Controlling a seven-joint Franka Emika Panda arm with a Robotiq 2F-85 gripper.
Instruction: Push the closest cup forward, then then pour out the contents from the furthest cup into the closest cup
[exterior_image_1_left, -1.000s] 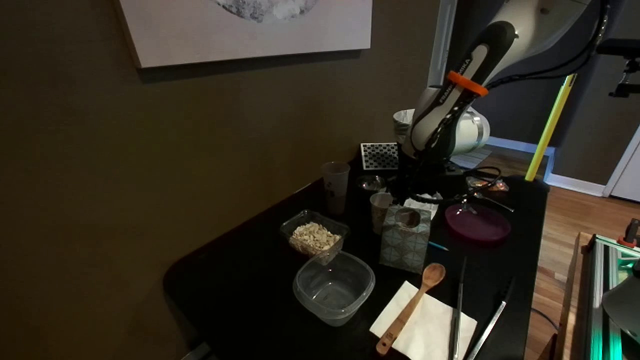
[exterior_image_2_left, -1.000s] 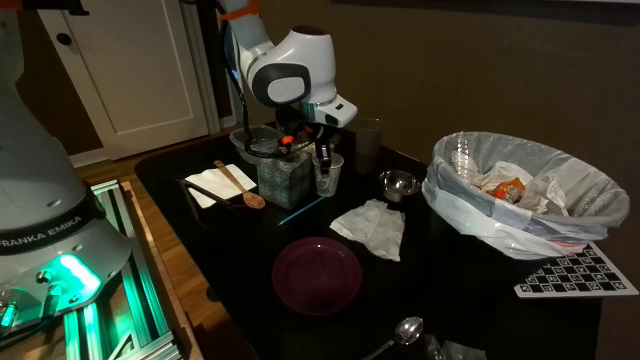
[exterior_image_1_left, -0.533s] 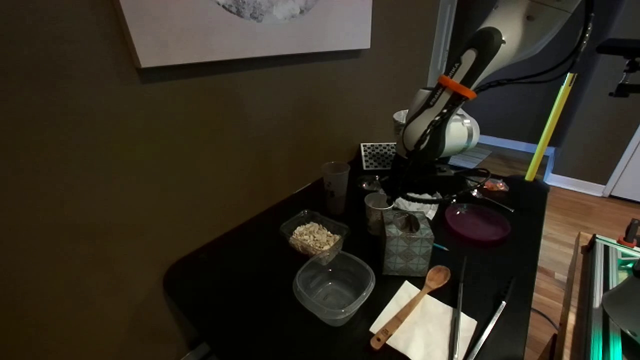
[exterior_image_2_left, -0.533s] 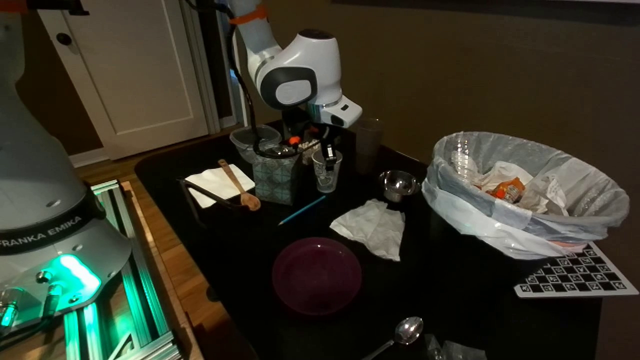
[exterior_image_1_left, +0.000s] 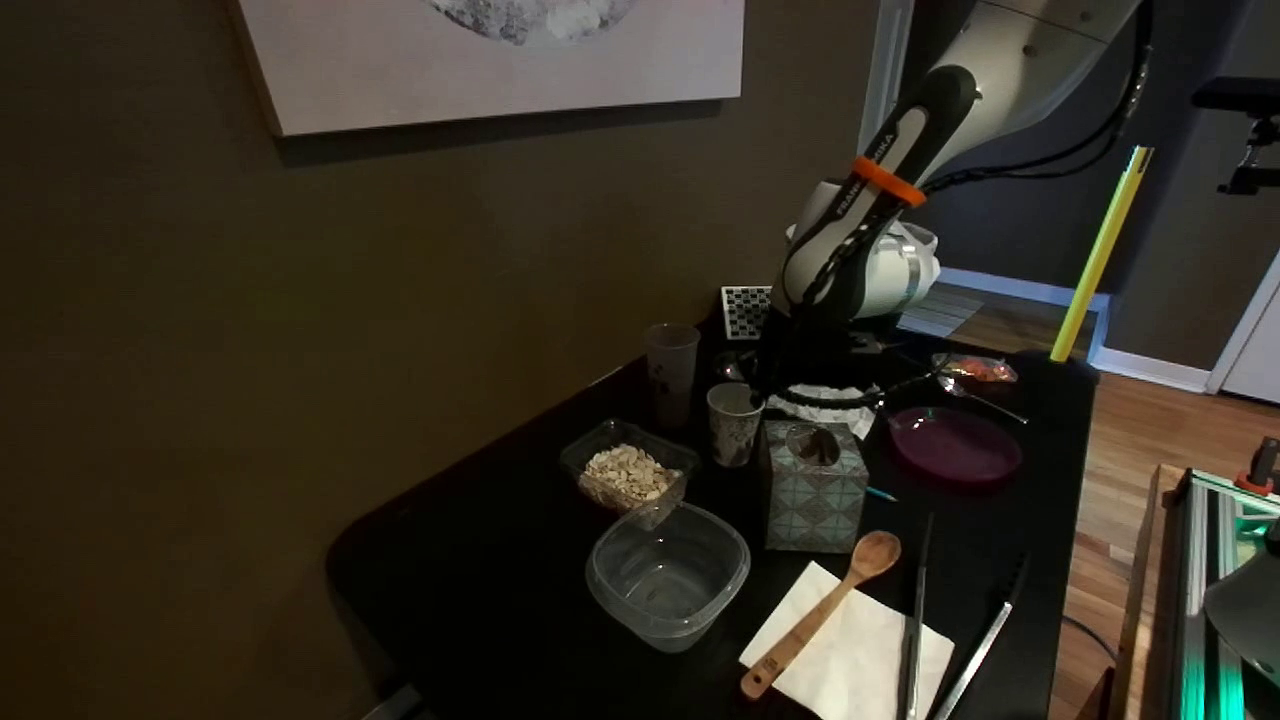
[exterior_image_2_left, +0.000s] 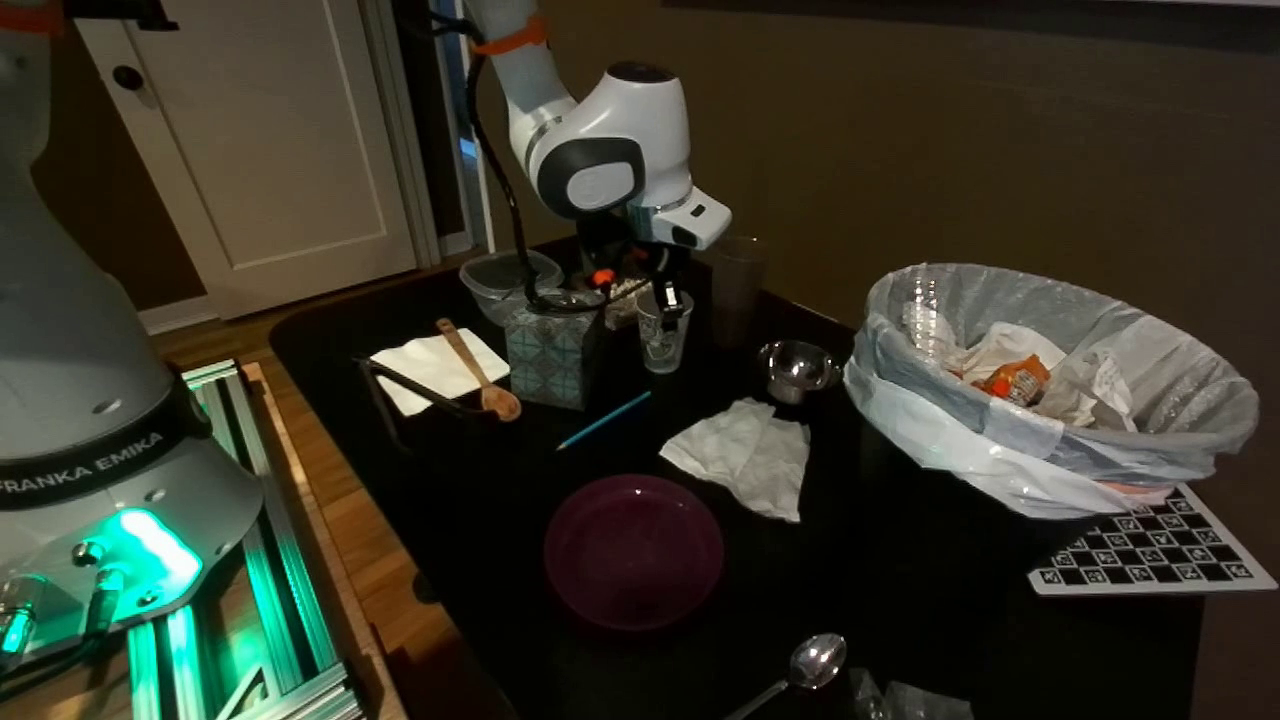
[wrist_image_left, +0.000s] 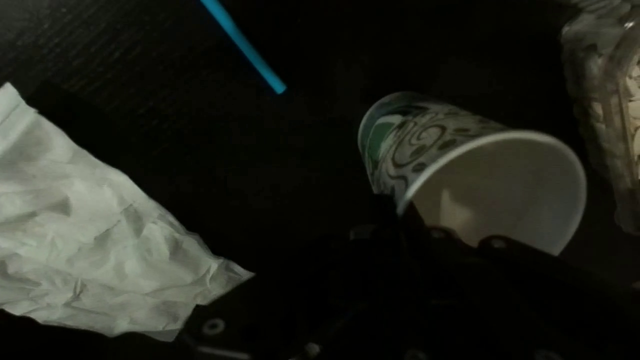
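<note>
Claw (exterior_image_2_left: 671, 316) at patterned cup (wrist_image_left: 445, 134), can't tell if wide or narrow; clr tub (exterior_image_1_left: 655, 442) nearby w/ pale flakes (exterior_image_1_left: 628, 473).

Dark gripper (exterior_image_1_left: 760, 390) near rim of patterned cup (exterior_image_1_left: 734, 432), contact unclear; cup upright on table (exterior_image_1_left: 470, 580), between tall cup (exterior_image_1_left: 672, 372) and tissue box (exterior_image_1_left: 815, 492); pale flakes (exterior_image_1_left: 626, 472) in clear tray (exterior_image_1_left: 684, 474); wooden spoon (exterior_image_1_left: 816, 619) across white napkin (exterior_image_1_left: 868, 655); purple plate (exterior_image_1_left: 955, 445) beyond box, at right.

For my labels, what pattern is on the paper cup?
Dark swirls and some green on the cup; wrist view is clearest.
</note>
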